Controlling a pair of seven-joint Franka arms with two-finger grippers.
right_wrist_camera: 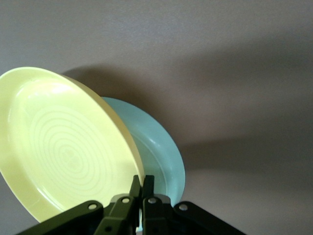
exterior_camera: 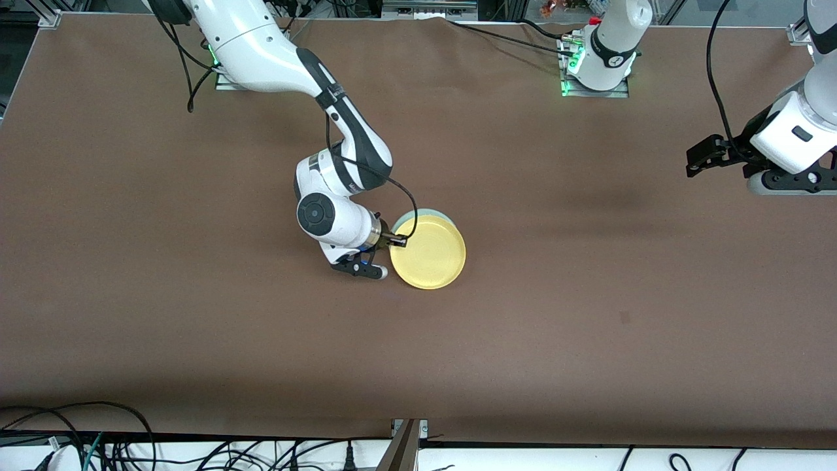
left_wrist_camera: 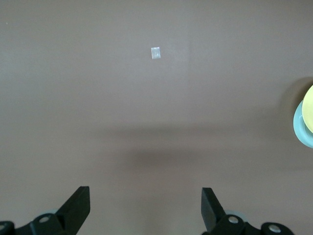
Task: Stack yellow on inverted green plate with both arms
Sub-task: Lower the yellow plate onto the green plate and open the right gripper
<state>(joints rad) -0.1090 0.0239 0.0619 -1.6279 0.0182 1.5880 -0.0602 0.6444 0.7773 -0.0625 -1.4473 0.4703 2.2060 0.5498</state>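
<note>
My right gripper (exterior_camera: 396, 241) is clamped on the rim of the yellow plate (exterior_camera: 428, 254), held tilted over the green plate (exterior_camera: 418, 214) mid-table. I judge the stacking is in hand; next comes lowering and release. Both look like smooth, hard, shallow plastic. My left gripper (exterior_camera: 703, 157) waits, spread wide, over the table (exterior_camera: 588, 314).

We see bare table (exterior_camera: 588, 314) all around the plates, open on every side but one: the right gripper (exterior_camera: 396, 240), shut on the rim of the yellow plate (exterior_camera: 431, 255), blocks the edge toward the right arm's end. The yellow plate covers nearly all of the green plate (exterior_camera: 425, 213). The left gripper (left_wrist_camera: 145, 208), jaws apart, hangs over bare table, well apart from the plates.
</note>
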